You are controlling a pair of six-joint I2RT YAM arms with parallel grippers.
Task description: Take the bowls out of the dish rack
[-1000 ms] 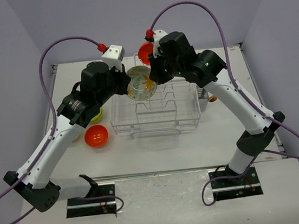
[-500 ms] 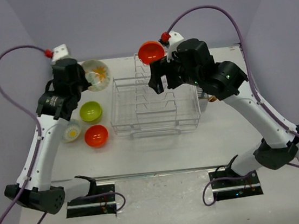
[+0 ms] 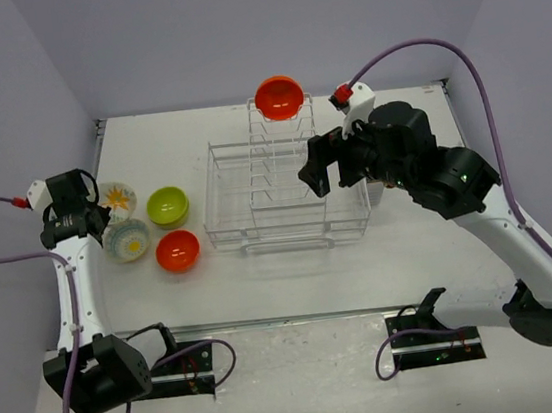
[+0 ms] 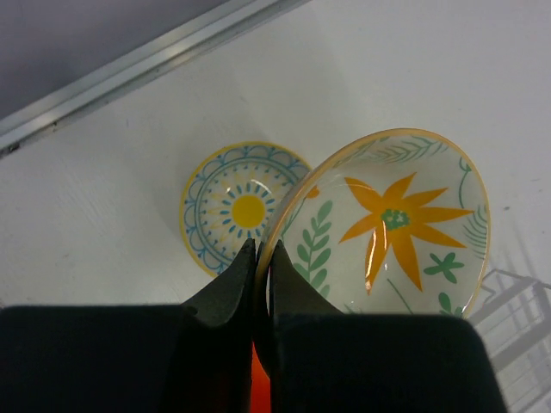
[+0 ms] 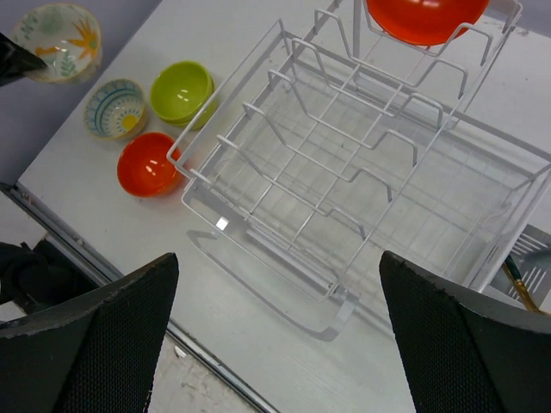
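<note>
The left end effector [image 4: 261, 251] stays clenched on the rim of the flowered bowl [image 4: 387, 224], which it has carried from the dish rack [image 3: 289, 227] to the frame's far left, near the blue-ringed bowl [image 4: 237, 206]. Its arm is folded along the left edge. The right end effector [image 5: 277, 258] has released and spreads wide above the rack. One orange-red bowl [image 3: 279, 96] remains racked.

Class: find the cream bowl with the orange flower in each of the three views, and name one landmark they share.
Top external: flower bowl at far left, next to the blue-patterned bowl.
Left wrist: right of centre, rim pinched by the left end effector.
Right wrist: top-left corner.
Shared landmark: the blue-patterned bowl, beside it in all three.
</note>
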